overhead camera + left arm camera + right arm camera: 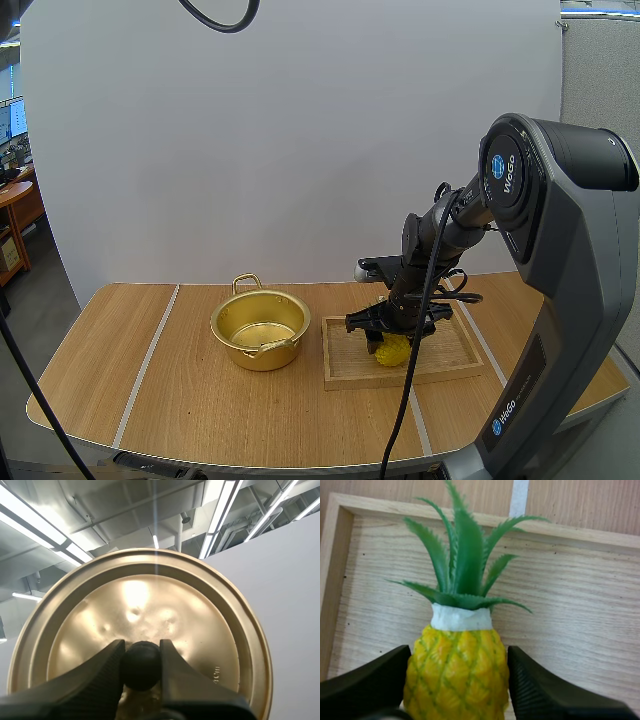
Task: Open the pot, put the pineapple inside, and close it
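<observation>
**Left gripper.** The left gripper (141,647) is closed on the round black knob (141,667) of the dented, gold-coloured metal lid (150,600). One finger bears on each side of the knob. The lid is held clear of the pot.

**Right gripper.** The right gripper (386,343) is lowered into the shallow rectangular wooden tray (350,382). Its two black fingers (370,682) bracket the body of the yellow plastic pineapple (457,672), and both inner faces are in contact with the skin. The green leaf crown points away from the gripper, over the tray floor. It cannot be confirmed from these views whether the underside of the fruit rests on the tray floor or is raised off it.

**Work area.** The gold-coloured metal pot (260,330) stands uncovered on the light wooden table (150,380), just beside the tray on the left. Nothing is visible in the pot. One loop handle is visible at its far rim.
</observation>
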You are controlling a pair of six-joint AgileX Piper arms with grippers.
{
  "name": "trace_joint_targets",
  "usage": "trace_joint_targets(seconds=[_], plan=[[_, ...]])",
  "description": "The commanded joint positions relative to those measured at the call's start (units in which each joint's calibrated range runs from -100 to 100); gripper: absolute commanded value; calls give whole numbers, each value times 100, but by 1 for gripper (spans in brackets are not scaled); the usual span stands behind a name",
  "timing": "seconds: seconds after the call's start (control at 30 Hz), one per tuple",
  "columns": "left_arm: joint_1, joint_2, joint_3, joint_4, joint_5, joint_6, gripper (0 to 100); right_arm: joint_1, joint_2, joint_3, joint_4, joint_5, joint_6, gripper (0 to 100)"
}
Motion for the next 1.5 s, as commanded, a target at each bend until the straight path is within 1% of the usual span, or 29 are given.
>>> trace_joint_targets(seconds=[0.0,0.13,0.27,0.33,0.43,0.57,0.67,0.87,1.03,1.17,1.27,1.47], plan=[[-15,1,-59,15,-192,-59,0,-16,-19,-53,5,9,-34,0],[-15,1,-59,15,-192,-59,0,-16,-97,-180,16,206,-44,0],[-15,1,-59,15,-192,-59,0,-8,-501,-467,106,556,-55,0],[-15,1,-59,15,-192,-59,0,67,-758,-618,107,716,-65,0],[-15,1,-59,15,-192,-59,0,270,-1180,-852,107,997,-140,0],[-15,1,-59,15,-192,-59,0,651,-1606,-1209,107,1255,-140,0],[-15,1,-59,15,-192,-59,0,966,-1739,-1489,107,1436,-131,0],[-15,1,-59,15,-192,-59,0,1509,-1701,-1849,135,1511,-121,0],[-15,1,-59,15,-192,-59,0,1833,-1476,-1980,58,1384,-121,0],[-15,1,-59,15,-192,-59,0,1974,-1118,-1979,58,1140,-168,0],[-15,1,-59,15,-192,-59,0,2035,-798,-1979,-83,960,-168,0],[-15,1,-59,15,-192,-59,0,2043,-257,-1979,-255,584,-168,0]])
